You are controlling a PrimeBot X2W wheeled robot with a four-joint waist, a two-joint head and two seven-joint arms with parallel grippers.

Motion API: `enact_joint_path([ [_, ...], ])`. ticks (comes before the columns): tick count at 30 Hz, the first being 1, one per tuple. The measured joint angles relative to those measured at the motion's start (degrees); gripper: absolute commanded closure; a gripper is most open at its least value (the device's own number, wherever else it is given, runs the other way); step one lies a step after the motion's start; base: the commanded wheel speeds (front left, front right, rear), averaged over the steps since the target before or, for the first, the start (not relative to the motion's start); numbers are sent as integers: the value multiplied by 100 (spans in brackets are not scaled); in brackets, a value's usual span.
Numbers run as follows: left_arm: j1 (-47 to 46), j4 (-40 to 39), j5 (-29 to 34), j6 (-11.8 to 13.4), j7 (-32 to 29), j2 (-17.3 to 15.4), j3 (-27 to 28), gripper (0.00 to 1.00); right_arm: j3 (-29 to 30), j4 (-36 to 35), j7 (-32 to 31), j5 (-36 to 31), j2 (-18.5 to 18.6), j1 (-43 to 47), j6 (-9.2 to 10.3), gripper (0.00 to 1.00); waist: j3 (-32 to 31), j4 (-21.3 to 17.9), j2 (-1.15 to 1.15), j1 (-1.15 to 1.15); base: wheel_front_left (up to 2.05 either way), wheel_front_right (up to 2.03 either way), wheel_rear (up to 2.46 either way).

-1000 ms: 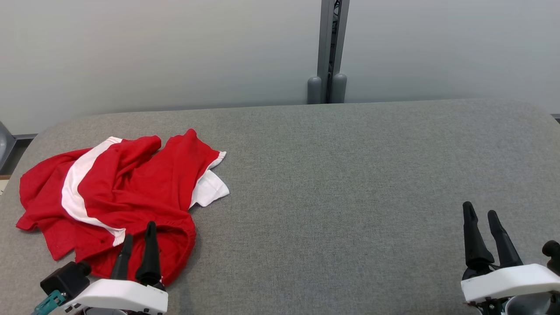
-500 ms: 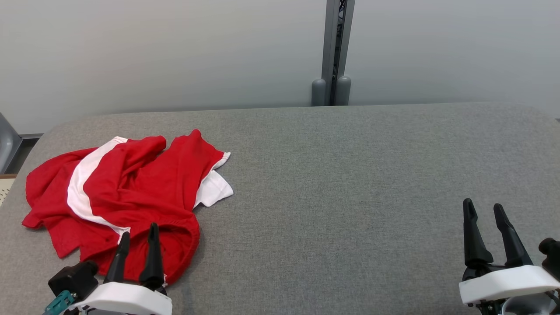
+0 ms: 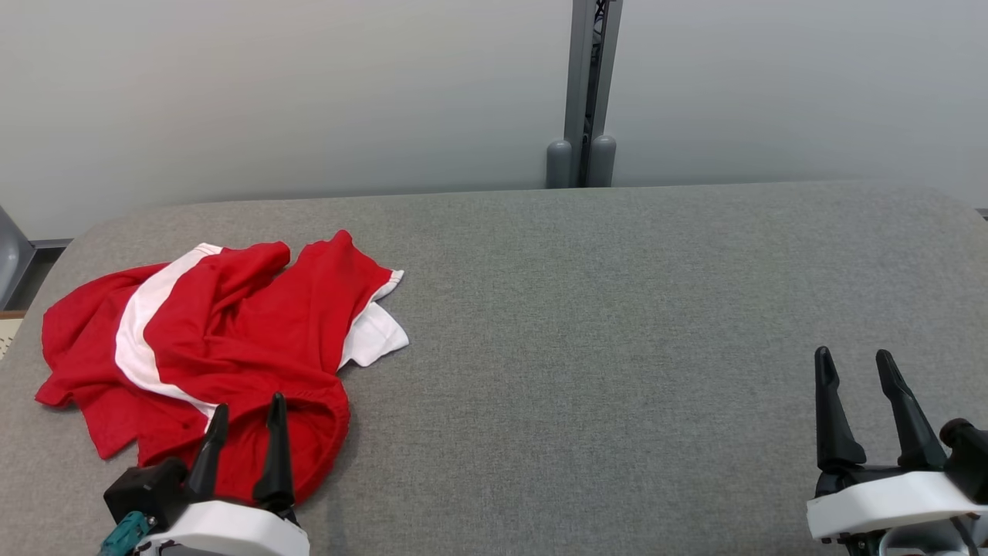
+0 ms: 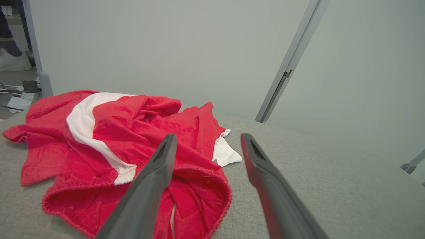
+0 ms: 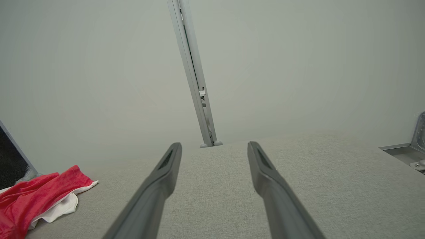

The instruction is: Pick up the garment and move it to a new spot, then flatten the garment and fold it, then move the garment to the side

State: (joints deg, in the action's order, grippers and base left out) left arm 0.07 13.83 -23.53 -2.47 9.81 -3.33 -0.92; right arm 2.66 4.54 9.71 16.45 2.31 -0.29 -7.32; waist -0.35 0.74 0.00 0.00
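Observation:
The garment (image 3: 231,340) is a crumpled red piece with a white stripe and white trim, lying in a heap on the left part of the grey padded table (image 3: 602,324). My left gripper (image 3: 245,409) hovers open over the heap's near edge, nothing between its fingers. In the left wrist view the garment (image 4: 132,132) spreads just beyond the open left gripper (image 4: 207,139). My right gripper (image 3: 853,359) stands open at the near right over bare table, far from the cloth. From the right wrist the garment (image 5: 36,196) shows at the lower left, and the right gripper (image 5: 214,146) is open.
A pale partition wall with a grey metal post (image 3: 587,85) runs behind the table's far edge. Beyond the table's left end are cables and a person's white shoe (image 4: 13,61) on the floor. A metal fitting (image 5: 408,152) sits off the right end.
The head camera has shifted a little. My left gripper has stayed over the near edge of the garment. The right gripper's fingers stand as wide apart as before. The garment lies as before.

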Motion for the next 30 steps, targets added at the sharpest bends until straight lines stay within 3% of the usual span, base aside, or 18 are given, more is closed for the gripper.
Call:
enact_joint_path([
  [30, 36, -8, 1521, 101, 367, -3, -55, 0, 41, -218, 370, -1517, 21, 107, -10, 0, -65, 5, 0, 0, 0, 0, 0],
])
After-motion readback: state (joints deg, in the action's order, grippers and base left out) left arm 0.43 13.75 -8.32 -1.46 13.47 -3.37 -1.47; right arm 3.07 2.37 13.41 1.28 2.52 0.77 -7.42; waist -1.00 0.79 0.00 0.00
